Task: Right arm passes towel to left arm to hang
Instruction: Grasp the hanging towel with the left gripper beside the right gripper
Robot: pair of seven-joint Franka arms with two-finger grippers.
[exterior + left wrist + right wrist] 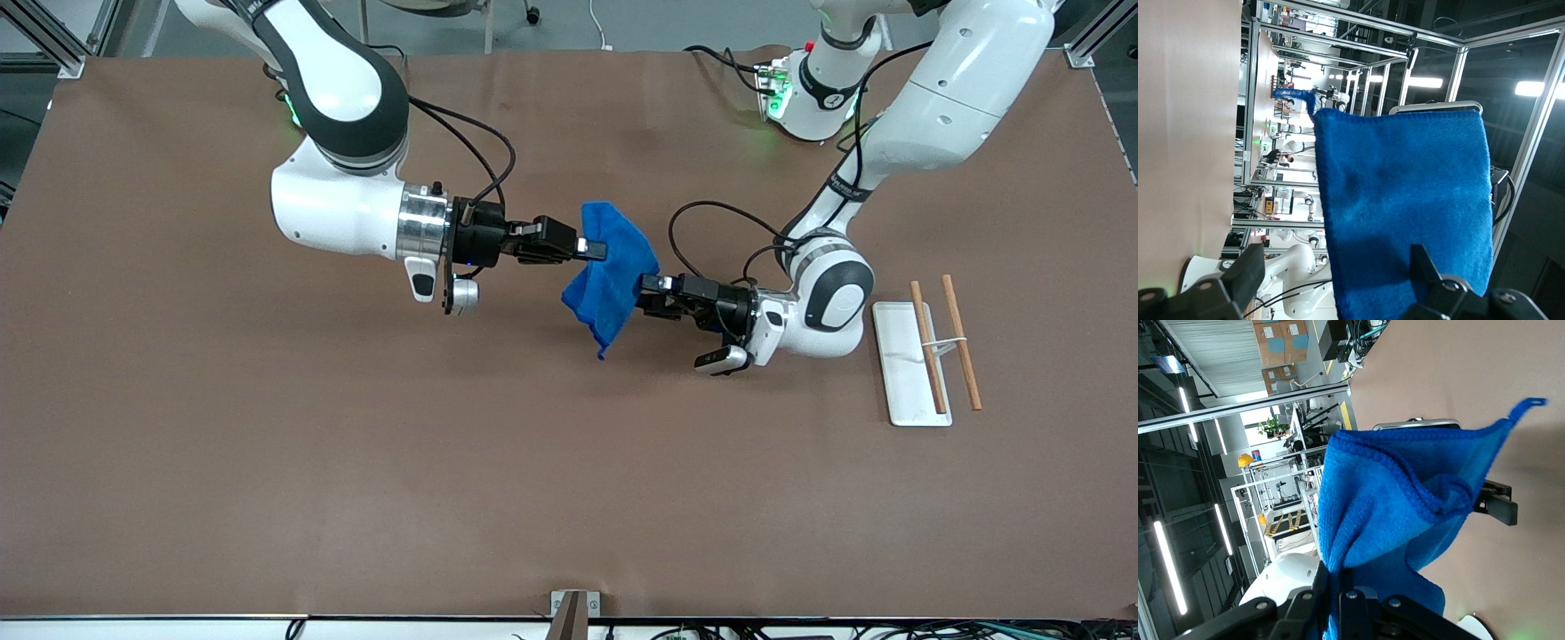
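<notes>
The right hand (594,250), clenched on the towel (612,274), holds it hanging above the bench (356,462) so the left hand (647,297), released, can straddle its edge.

a brown table top (356,462) fills the scene, aluminium frame posts (53,40) at its corners. ceiling strip lights (1168,567), metal shelving (1271,500) and cardboard boxes (1275,350) stand in the room around.

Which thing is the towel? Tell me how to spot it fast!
Find the big brown table and look up above its middle, where the two white robot arms meet. The right tool pinches the towel, which hangs down, and the left tool is open around its edge. It is the only bright blue thing there.
</notes>
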